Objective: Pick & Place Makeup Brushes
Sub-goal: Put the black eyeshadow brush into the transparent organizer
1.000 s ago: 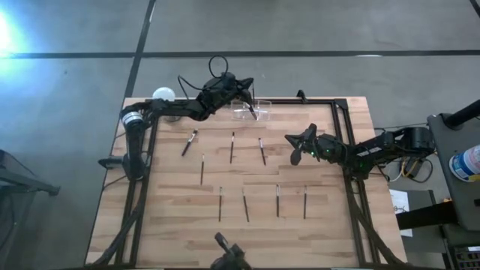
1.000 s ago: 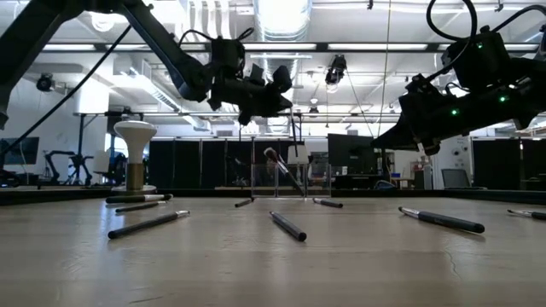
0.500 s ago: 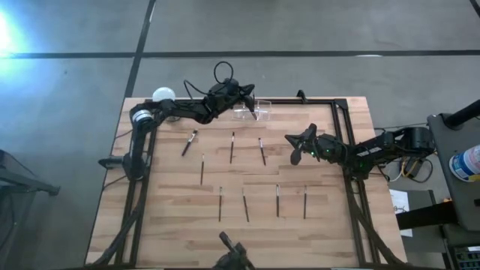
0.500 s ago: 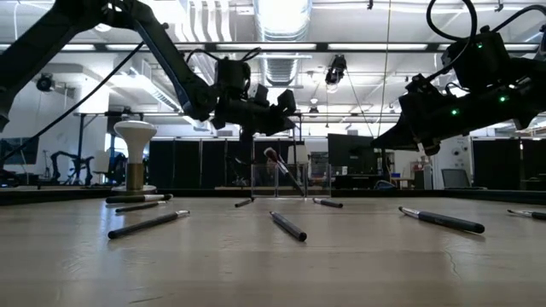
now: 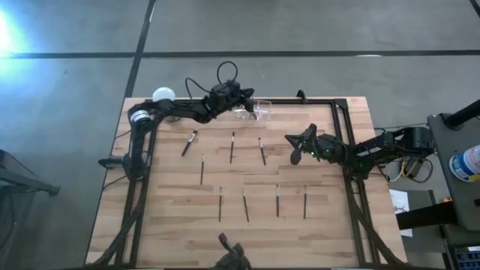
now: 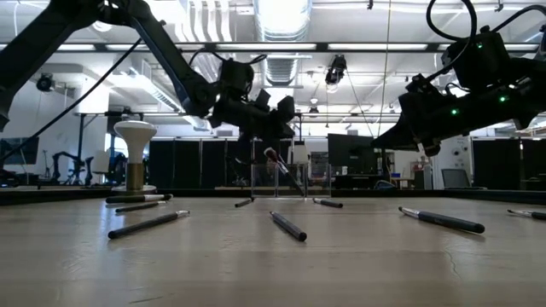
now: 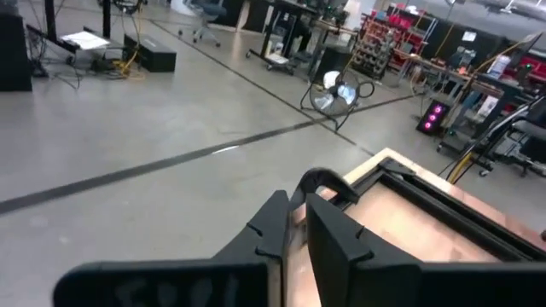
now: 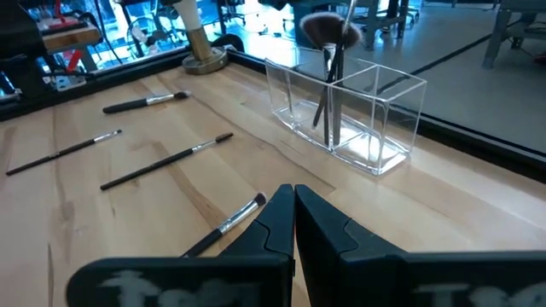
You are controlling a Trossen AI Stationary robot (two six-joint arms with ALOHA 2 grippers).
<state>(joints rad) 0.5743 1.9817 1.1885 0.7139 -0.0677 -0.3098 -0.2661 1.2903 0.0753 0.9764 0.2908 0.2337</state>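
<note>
Above, left gripper (image 5: 241, 97) jaws slightly parted — right gripper (image 5: 298, 148) jaws closed, empty.

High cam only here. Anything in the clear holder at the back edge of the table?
Observer: Yes. The right wrist view shows a fluffy brush standing head-up inside the clear holder.
Operator: Is the right gripper down on the table?
Observer: No. In the low view the right gripper hangs well above the table, shut and holding nothing.
Operator: And the left gripper's height?
Observer: In the low view the left gripper hangs above the holder, higher than the brush's head and apart from it.
</note>
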